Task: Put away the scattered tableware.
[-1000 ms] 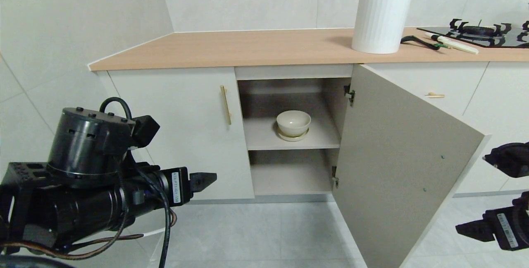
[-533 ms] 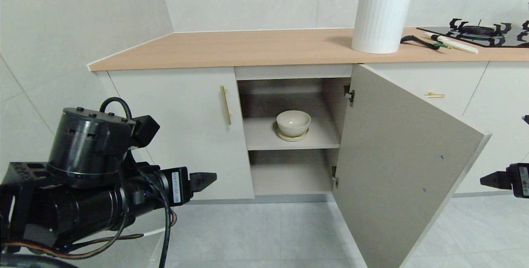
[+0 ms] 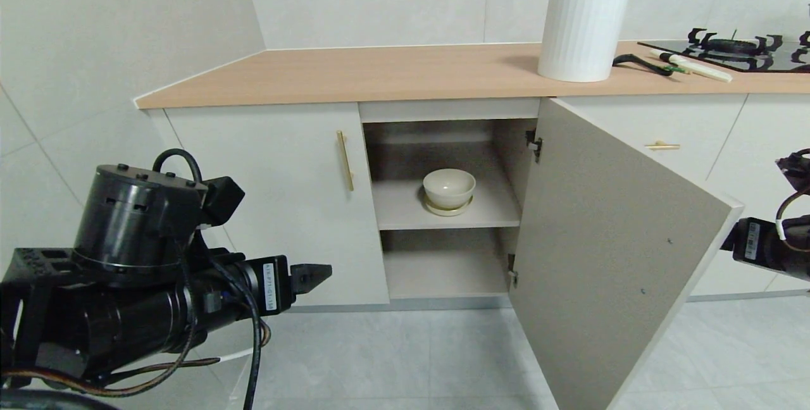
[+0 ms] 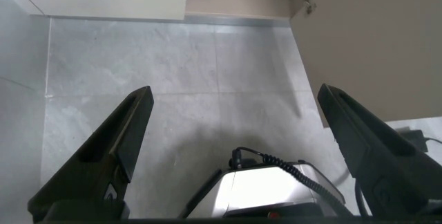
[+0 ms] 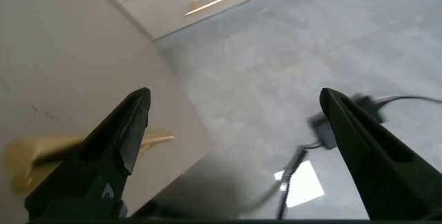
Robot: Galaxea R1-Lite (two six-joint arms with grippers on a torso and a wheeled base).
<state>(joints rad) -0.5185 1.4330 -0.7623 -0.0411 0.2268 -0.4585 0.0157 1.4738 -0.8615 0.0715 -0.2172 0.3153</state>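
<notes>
Right hand [image 3: 734, 247] is sitting at the outer edge of the open cabinet door [image 3: 607, 239]; bowl [image 3: 449, 187] is resting on the upper shelf [image 3: 405, 207]. Left hand [image 4: 235, 148] is hanging wide open, empty. Right hand's jaws are gaping empty, seemingly beside the door handle [image 5: 41, 156]. Likely closing step: door needs pushing shut.

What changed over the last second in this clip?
The right gripper rose from low over the floor and moved in behind the outer edge of the open cabinet door, and the door swung slightly toward closing. Nothing was grasped or released. The left gripper and the bowl on the shelf stayed put.
</notes>
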